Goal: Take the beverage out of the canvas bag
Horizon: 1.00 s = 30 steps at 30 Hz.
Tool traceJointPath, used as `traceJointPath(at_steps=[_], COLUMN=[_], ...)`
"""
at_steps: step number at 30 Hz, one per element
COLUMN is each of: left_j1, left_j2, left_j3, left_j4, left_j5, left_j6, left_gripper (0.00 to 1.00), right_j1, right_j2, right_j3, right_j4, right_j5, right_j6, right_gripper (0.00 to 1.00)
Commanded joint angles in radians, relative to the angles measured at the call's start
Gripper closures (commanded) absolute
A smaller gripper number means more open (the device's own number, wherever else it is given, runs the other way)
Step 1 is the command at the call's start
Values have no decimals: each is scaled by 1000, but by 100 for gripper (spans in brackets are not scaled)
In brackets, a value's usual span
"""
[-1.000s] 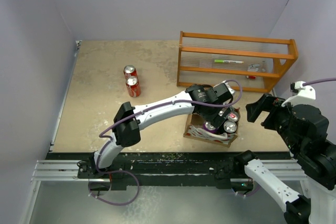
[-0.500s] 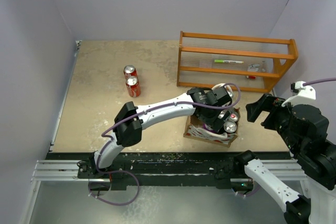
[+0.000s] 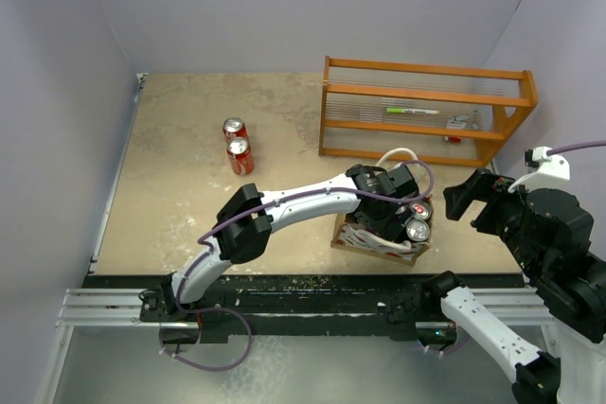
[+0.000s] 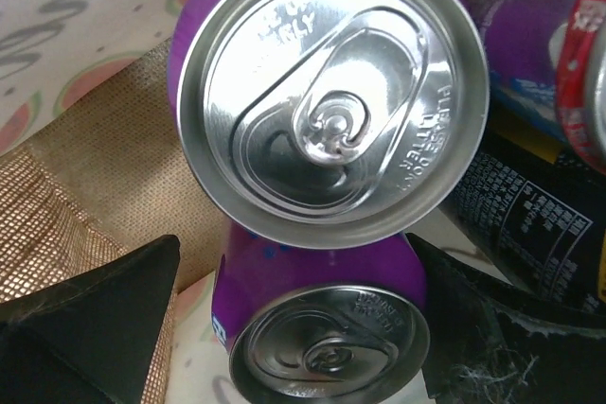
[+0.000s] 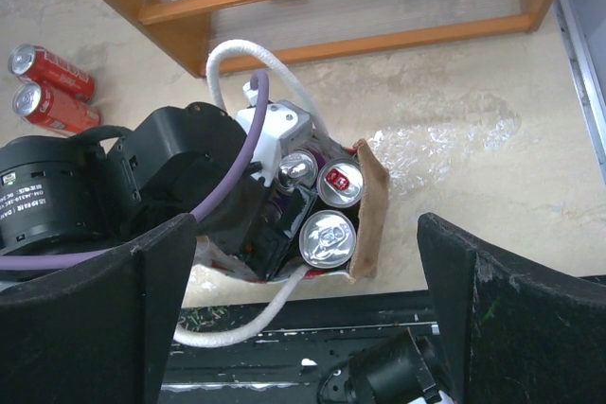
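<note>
Bag (image 3: 365, 241) of upright cans on the table (image 3: 170, 196) near its front edge, just before the wooden rack (image 3: 421, 111), left tool (image 4: 295, 262) down inside, spread wide either side of a purple can (image 4: 327, 352), right tool (image 5: 308, 234) raised nearby, gaping wide, gripping nothing.

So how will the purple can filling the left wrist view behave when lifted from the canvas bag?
The purple aluminium can looks unopened, so probably full and heavy for its size. Its smooth round wall may slip in the jaws. Packed among other cans, it may drag the soft tan canvas bag upward.
</note>
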Motion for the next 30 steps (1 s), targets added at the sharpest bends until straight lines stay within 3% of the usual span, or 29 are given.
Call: traceJointPath(at_steps=[1, 5, 9, 17, 26, 30], left_j1=[-3, -3, -2, 3, 26, 52], left_j2=[29, 12, -31, -163, -380, -522], left_j3=[16, 29, 29, 25, 18, -62], left_j4=[-28, -37, -47, -67, -66, 4], left_j5=[-27, -43, -59, -74, -82, -71], left_j6=[-1, 11, 19, 15, -40, -53], left_gripper=[2, 13, 34, 65, 80, 88], right_j1=[0, 0, 0, 0, 0, 0], right_j2=[-14, -16, -22, -33, -51, -59], right_j3=[15, 26, 32, 38, 32, 23], right_j4=[23, 9, -3, -16, -16, -7], right_j5=[28, 30, 25, -11, -67, -93], right_j6=[3, 4, 6, 23, 51, 74], right_gripper=[0, 0, 0, 0, 0, 0])
